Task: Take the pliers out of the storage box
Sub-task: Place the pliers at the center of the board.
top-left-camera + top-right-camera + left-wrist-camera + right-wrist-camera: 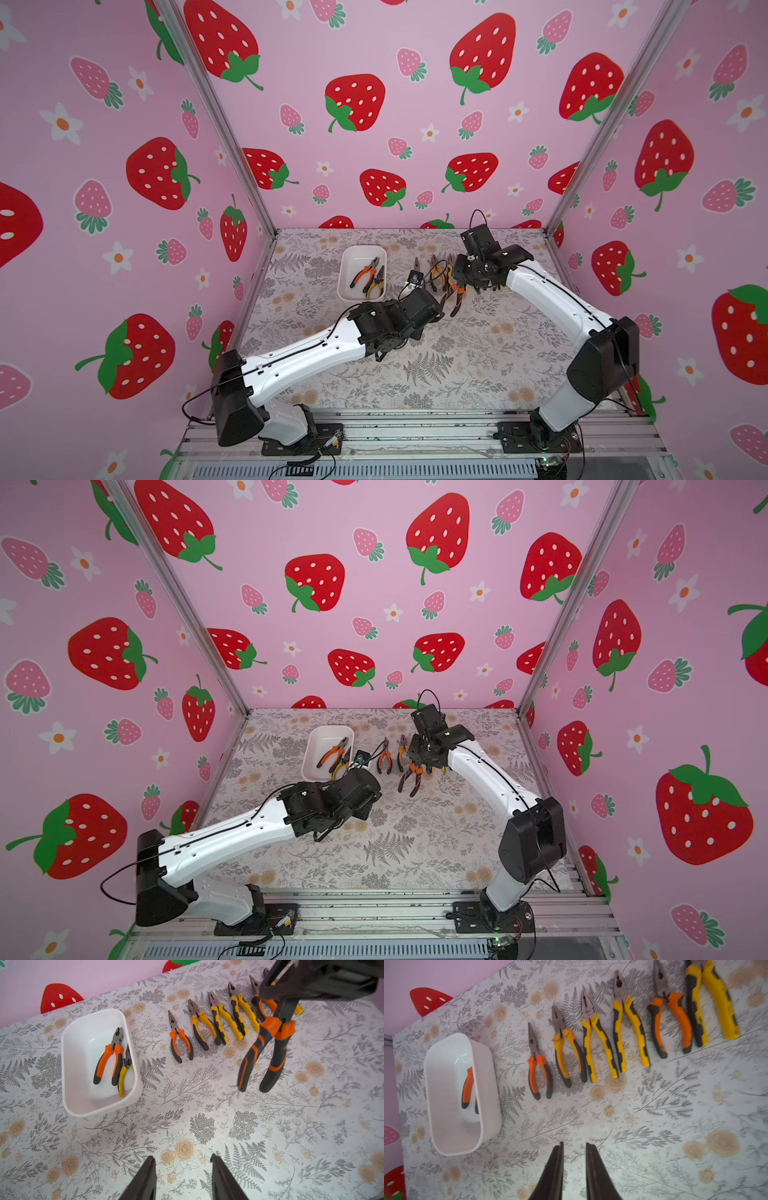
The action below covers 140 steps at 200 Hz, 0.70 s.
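Our right gripper [281, 1019] clamps the hanging pliers [268, 1030]; left gripper [182, 1159] released, empty. The storage box [348, 266], at 9 o'clock from them, holds 2 pairs [108, 1057]. We fear swinging handles may strike the row [220, 1020].

Floral table [187, 1126] bears storage box [79, 1095] and pliers [215, 1014].

Stereo pair high overhead, wrist cameras low, sharing table [187, 1105]

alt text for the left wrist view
The right gripper holds orange-and-black pliers by the head above a floral table, at one end of a row of pliers. Two more pliers lie in the white storage box; the left gripper is open, empty.
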### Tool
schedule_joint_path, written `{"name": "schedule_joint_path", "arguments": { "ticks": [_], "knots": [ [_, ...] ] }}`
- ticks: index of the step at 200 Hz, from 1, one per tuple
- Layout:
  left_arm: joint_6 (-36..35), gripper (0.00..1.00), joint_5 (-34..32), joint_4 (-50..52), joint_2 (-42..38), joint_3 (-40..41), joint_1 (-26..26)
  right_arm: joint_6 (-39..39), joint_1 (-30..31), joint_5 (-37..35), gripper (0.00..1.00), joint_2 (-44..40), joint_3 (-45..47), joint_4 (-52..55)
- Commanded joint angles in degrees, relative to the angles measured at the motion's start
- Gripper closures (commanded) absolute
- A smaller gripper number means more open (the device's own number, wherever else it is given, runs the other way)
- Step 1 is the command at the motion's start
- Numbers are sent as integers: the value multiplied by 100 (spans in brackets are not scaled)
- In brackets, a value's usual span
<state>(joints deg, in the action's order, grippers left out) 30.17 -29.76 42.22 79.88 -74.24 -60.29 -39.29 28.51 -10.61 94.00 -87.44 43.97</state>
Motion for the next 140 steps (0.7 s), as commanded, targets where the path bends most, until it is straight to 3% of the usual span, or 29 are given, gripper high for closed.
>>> {"name": "schedule_joint_path", "arguments": {
  "ticks": [1, 65, 140],
  "knots": [
    [137, 55, 37, 34, -149, 399, -10, 1474, -272, -49, 100, -474, 99, 118],
    [270, 56, 300, -283, -310, 995, -15, 3071, -1930, 938, 100, -48, 372, 589],
    [151, 58, 304, -345, -199, 1016, 8, 3105, -2015, 1406, 100, 425, 1359, 121]
  ]
}}
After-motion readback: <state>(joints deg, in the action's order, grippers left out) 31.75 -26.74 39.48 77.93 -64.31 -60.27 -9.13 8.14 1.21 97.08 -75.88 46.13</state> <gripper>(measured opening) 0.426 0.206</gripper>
